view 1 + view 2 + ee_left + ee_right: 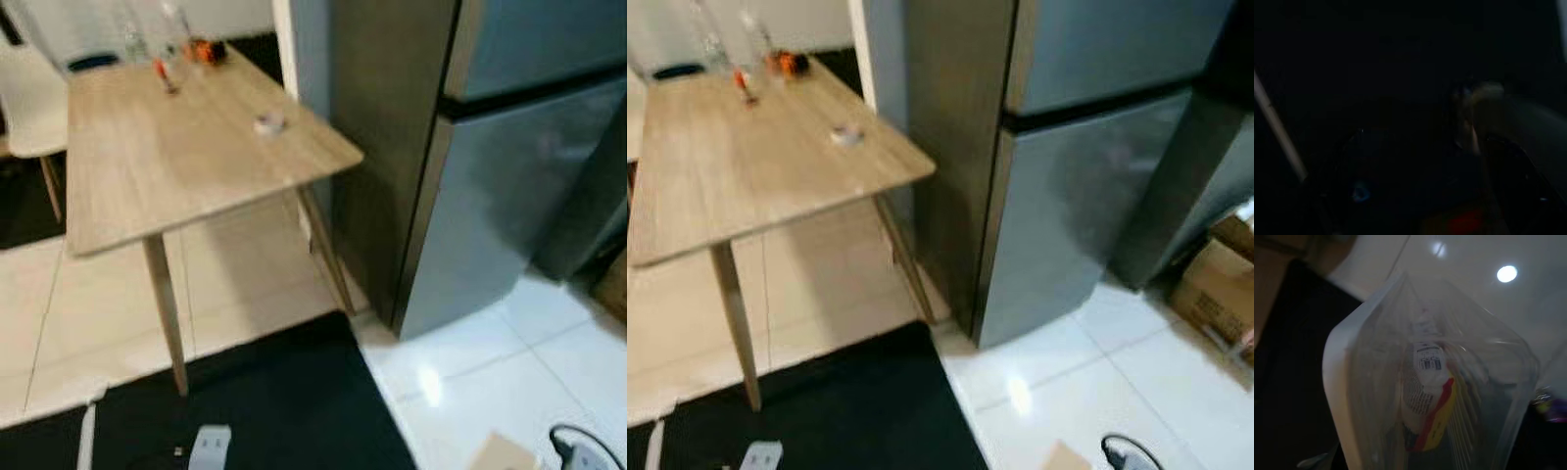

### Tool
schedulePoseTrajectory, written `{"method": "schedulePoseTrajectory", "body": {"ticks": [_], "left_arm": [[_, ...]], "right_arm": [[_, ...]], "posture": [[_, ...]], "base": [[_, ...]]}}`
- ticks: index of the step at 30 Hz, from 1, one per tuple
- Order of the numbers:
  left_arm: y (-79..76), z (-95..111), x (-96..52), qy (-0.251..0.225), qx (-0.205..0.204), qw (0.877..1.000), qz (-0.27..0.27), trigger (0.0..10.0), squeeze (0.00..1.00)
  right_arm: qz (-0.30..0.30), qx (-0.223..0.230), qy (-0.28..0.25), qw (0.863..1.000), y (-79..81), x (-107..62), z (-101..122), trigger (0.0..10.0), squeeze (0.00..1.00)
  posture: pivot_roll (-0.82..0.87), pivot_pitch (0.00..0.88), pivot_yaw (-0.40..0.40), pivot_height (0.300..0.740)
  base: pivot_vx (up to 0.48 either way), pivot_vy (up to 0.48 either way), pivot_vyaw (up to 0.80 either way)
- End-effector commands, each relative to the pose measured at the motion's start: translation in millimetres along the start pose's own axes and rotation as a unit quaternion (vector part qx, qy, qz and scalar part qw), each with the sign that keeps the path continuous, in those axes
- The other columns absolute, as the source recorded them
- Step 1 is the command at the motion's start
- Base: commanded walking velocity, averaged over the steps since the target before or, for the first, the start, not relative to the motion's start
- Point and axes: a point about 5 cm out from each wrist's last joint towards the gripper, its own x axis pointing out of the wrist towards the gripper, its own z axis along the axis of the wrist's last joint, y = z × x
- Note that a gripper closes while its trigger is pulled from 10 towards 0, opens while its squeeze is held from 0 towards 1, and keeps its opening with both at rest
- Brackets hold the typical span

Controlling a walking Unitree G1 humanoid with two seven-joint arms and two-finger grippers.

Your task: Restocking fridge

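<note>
A tall grey fridge [509, 196] stands ahead on the right, with both its upper and lower doors closed. In the right wrist view a clear plastic bag [1371, 396] hangs close to the camera above the white floor. Inside it is a packet [1427, 396] with a white, yellow and red label. My right gripper holds this bag, and the bag hides its fingers. The left wrist view is very dark, with only faint shapes.
A light wooden table [167, 166] stands left of the fridge, carrying clear bottles [162, 49] at its far end and a small round thing [268, 122] near its right edge. A black mat [255, 411] lies below. A cardboard box [1220, 284] sits at right, a white chair [29, 98] at far left.
</note>
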Motion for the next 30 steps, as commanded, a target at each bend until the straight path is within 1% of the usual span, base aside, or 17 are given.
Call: {"method": "schedulePoseTrajectory", "body": {"ticks": [1,10,19,30], "left_arm": [[3.1,2.9,-0.2,-0.01,0.001,1.0,0.011,10.0,0.0],[5.1,4.8,-0.3,-0.014,0.008,1.0,0.016,10.0,0.0],[1.7,5.1,0.1,-0.015,0.008,1.0,0.007,10.0,0.0],[2.1,4.9,0.0,-0.014,0.013,1.0,0.003,10.0,0.0]], "right_arm": [[-0.007,0.003,0.001,1.0,-4.9,-1.8,-3.6,10.0,0.0],[-0.007,-0.003,0.006,1.0,-5.0,-2.2,-5.8,10.0,0.0],[-0.007,-0.006,0.006,1.0,-5.0,-2.3,-6.6,10.0,0.0],[-0.006,-0.006,0.008,1.0,-4.7,-2.4,-8.0,10.0,0.0]], "posture": [[-0.01,0.0,-0.011,0.74],[-0.01,0.0,-0.01,0.74],[-0.01,0.0,-0.007,0.74],[-0.01,0.0,-0.004,0.74]], "base": [[0.0,0.0,0.0],[0.0,0.0,0.0],[0.0,0.0,0.0],[0.306,0.0,0.0]]}}
